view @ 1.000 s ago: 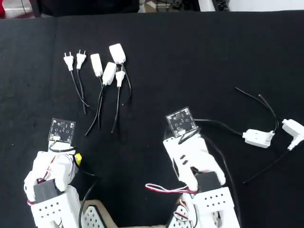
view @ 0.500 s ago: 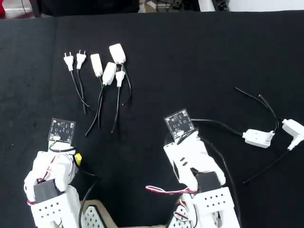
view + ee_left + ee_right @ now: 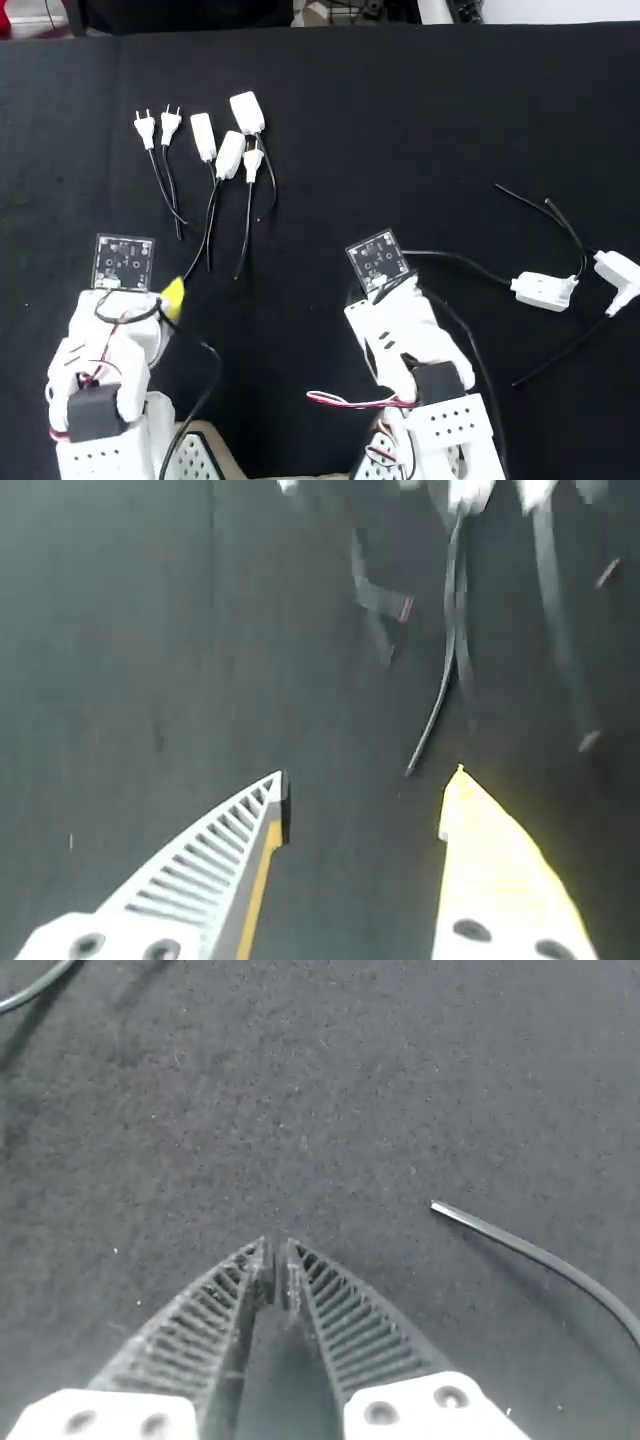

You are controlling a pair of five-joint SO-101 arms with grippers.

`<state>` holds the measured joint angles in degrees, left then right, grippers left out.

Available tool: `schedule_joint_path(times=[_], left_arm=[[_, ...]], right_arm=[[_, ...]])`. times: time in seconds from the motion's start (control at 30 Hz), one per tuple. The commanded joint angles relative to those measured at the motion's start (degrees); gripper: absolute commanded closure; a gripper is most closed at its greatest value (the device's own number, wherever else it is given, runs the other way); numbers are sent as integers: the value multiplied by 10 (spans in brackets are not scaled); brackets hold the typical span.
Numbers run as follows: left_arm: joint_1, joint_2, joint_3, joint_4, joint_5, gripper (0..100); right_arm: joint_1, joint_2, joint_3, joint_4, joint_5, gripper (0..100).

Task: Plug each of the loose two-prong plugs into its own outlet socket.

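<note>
Two loose two-prong plugs (image 3: 145,128) (image 3: 171,122) lie at the far left of the black table (image 3: 400,140), their thin black cables trailing towards me. Beside them sit white outlet sockets (image 3: 203,135) (image 3: 247,112) (image 3: 230,153) and a third small plug (image 3: 253,160). My left gripper (image 3: 368,788) stands open over bare cloth, just short of the cable ends (image 3: 440,700); its yellow finger (image 3: 172,297) shows next to the wrist board. My right gripper (image 3: 276,1258) is shut on nothing, low over the table's middle, with a cable end (image 3: 500,1240) lying nearby.
At the right edge lie another white socket (image 3: 543,290) and a white plug piece (image 3: 617,270) with looping black cables (image 3: 560,225). The right arm (image 3: 400,330) stands at the front centre. Open cloth stretches between the two groups.
My left arm has stretched forward towards the cable ends, and its yellow finger now sticks out farther. The right arm has stayed put.
</note>
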<state>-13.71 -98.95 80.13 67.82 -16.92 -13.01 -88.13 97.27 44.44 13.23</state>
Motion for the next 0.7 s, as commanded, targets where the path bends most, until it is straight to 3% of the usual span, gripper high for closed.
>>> schedule_joint_path(times=[0.0, 0.23, 0.47, 0.67], left_arm=[[34, 100, -81, -58, 29, 742], [98, 418, -275, -129, 33, 742], [134, 712, -488, -131, 33, 742], [156, 912, -648, -135, 55, 742]], right_arm=[[-2, 0, -2, 4, -4, 986], [-2, 0, -2, 4, -4, 986], [-3, -2, -2, 11, -2, 986], [-4, -4, -2, 23, 43, 986]])
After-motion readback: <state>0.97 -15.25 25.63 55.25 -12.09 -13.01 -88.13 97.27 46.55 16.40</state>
